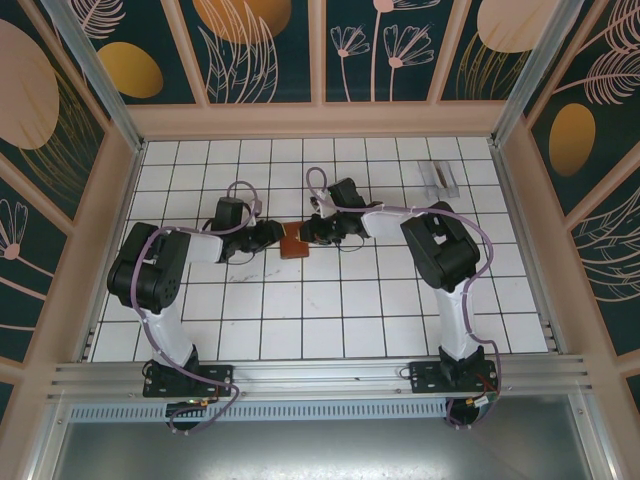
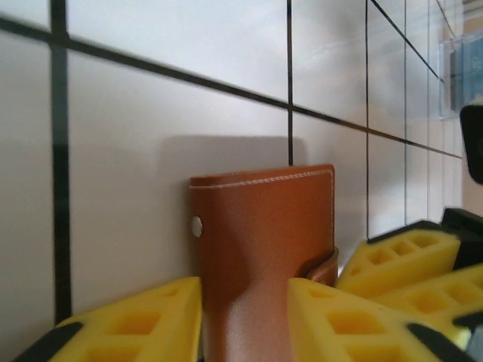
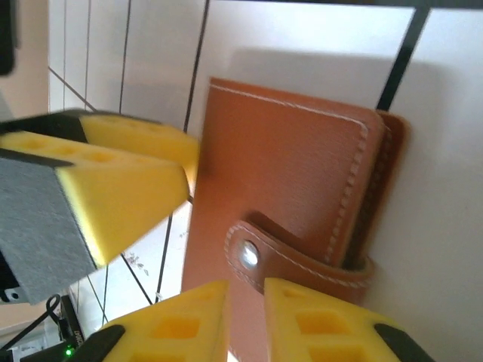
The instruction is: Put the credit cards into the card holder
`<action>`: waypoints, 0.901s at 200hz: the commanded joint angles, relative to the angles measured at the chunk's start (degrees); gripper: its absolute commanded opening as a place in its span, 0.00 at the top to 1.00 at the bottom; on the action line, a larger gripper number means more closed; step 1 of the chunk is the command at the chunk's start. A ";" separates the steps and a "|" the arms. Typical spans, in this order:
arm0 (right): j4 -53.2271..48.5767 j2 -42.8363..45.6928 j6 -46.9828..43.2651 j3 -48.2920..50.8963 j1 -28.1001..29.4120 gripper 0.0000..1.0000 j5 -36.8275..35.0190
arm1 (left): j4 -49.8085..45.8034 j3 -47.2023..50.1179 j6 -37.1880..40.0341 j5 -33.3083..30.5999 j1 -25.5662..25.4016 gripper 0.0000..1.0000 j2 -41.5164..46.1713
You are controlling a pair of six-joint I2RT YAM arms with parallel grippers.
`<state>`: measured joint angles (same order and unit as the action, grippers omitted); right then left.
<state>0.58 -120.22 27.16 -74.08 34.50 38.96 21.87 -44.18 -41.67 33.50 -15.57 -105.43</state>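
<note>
While left gripper (image 1: 276, 237) straddles card holder (image 1: 295, 241) from 9 o'clock, part-open, right gripper (image 1: 316, 232) at 3 o'clock near-shut; grips unclear.

One card holder (image 1: 294, 241) is counted, closed by one snap strap (image 3: 302, 260). Two arms are counted, and two grippers: the left gripper (image 1: 272, 236) and the right gripper (image 1: 315, 230). Two yellow fingers (image 2: 136, 324) are carried by each gripper, four in all. One small group of credit cards (image 1: 440, 178) is seen; their number cannot be made out.
</note>
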 commanded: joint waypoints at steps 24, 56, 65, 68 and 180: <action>4.59 -2.01 1.78 1.04 0.50 0.86 1.11 | 9.23 4.90 -5.85 6.58 -0.67 0.68 3.14; 8.15 -2.16 3.67 2.19 0.59 0.92 2.63 | 9.86 6.76 -6.55 5.70 -0.95 0.59 6.90; 8.39 -2.15 3.88 2.47 0.59 0.93 2.45 | 8.79 6.51 -6.17 4.91 -0.95 0.57 8.65; 8.55 -2.08 4.06 2.64 0.57 0.94 2.44 | 8.31 6.38 -6.10 4.73 -0.95 0.57 8.72; 3.47 5.82 2.32 5.50 -0.48 0.67 -2.22 | -4.29 2.96 -1.89 -3.20 -3.08 0.44 7.86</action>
<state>8.99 -118.48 31.66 -68.47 34.54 39.88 18.52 -39.27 -44.84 28.08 -17.10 -95.77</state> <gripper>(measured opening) 0.313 0.557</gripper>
